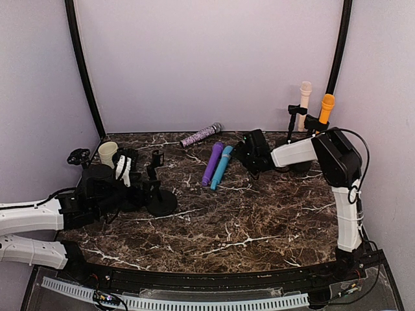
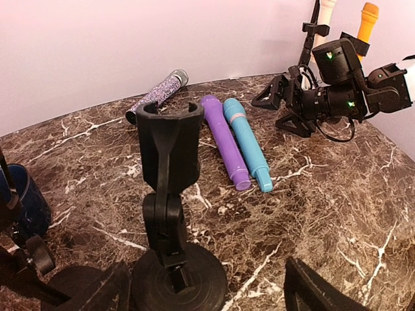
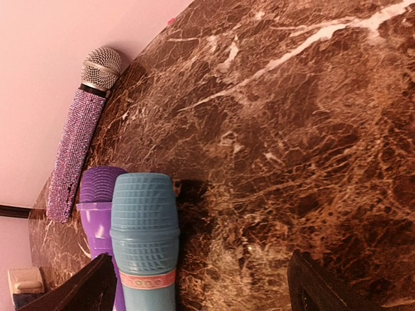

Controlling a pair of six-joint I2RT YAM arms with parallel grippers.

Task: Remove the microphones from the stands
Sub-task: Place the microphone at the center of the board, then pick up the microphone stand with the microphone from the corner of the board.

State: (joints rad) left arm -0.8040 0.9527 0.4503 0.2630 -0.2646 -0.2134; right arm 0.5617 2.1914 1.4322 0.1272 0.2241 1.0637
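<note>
We saw the left gripper low at the left side of the marble surface, just in front of a black stand. In the left wrist view its two fingers stood far apart at the bottom corners, spread wide and holding nothing. The round base of the stand sat between them, and we could not tell whether either finger touched it. The forked clip at the top of the stand was upright and empty.

The right gripper reached in from the right and pointed left toward the middle of the surface. Its fingers were likewise spread wide, with nothing between them. Just ahead of it lay the blue microphone, flat on the surface and out of any stand, its ribbed head turned toward the right wrist camera. A purple microphone lay alongside it, the two touching or very nearly so. Farther back, near the wall, a glittery microphone lay on its side, apart from that pair.

At the back right corner an orange microphone and a cream microphone stood upright in their own holders. A pale cup stood at the back left.
</note>
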